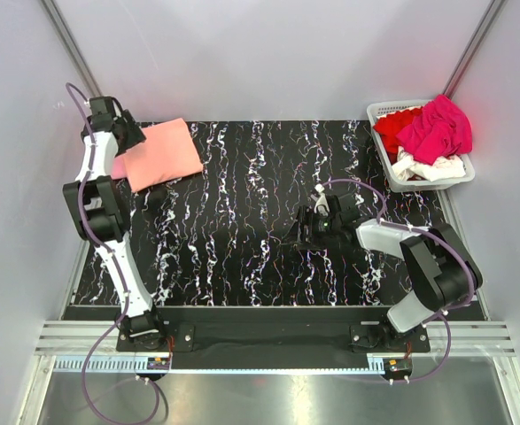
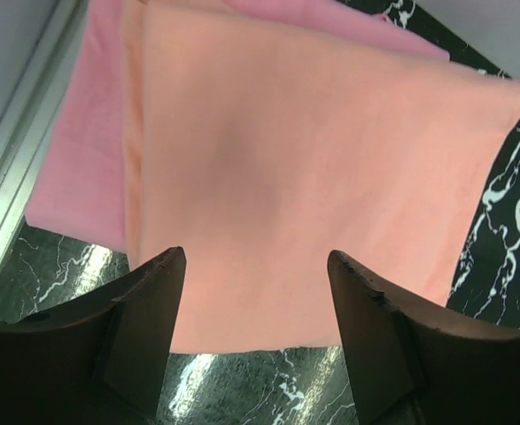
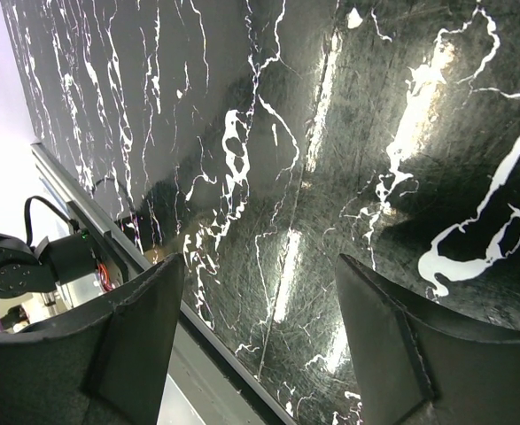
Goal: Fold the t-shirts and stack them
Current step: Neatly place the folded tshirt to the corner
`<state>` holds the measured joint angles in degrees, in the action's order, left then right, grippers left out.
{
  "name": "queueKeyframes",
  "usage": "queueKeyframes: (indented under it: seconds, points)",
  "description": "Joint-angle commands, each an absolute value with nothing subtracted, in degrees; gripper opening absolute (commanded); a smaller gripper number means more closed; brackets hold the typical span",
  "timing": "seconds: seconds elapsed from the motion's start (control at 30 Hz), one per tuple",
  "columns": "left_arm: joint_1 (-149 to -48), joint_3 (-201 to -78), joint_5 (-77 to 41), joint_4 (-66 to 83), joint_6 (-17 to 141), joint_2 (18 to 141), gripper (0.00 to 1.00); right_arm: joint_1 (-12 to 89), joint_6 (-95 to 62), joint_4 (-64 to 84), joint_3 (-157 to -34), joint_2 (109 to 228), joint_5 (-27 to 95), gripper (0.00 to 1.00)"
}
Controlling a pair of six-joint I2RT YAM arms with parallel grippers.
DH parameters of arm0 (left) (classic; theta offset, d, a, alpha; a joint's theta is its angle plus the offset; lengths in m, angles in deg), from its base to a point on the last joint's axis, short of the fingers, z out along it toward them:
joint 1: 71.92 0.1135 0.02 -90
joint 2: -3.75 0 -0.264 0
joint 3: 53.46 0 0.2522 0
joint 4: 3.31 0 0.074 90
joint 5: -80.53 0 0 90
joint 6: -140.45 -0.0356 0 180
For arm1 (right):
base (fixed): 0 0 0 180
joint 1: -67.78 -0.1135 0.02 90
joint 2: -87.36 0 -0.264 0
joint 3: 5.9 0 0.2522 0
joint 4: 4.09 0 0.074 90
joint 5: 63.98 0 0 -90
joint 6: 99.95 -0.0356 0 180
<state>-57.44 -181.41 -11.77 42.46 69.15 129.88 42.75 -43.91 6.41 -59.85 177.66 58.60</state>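
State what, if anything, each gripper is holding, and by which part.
Nothing is held. The left gripper hangs open over the folded salmon-orange cotton t-shirt; the right gripper hangs open above the black white-veined table.

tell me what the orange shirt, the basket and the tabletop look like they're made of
Orange shirt: soft matte fabric, likely cotton; it lies limp with folded edges. Basket: white rigid plastic, judging by its slotted walls. Tabletop: black with white marble-like veins, glossy; the reflections suggest laminate or printed film, not certain.

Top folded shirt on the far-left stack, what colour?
Salmon-orange shirt, lying on a light pink shirt; left wrist view shows it best.
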Motion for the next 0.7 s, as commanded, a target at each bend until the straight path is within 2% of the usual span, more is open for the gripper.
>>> queueKeyframes:
  seconds: [0.0,0.43,0.67]
  points:
    - [-57.42,-185.60,-7.62,39.81,72.32,131.10,0.70,43.26,-43.70,4.93,-62.38,178.50,60.30,0.76]
    - [-56.02,-183.24,-6.04,35.50,75.85,136.11,0.68,43.26,-43.26,5.98,-64.40,181.13,62.32,0.78]
    - [-55.93,-183.59,2.30,34.80,73.57,136.47,0.70,43.17,-43.17,6.16,-64.84,181.49,62.68,0.79]
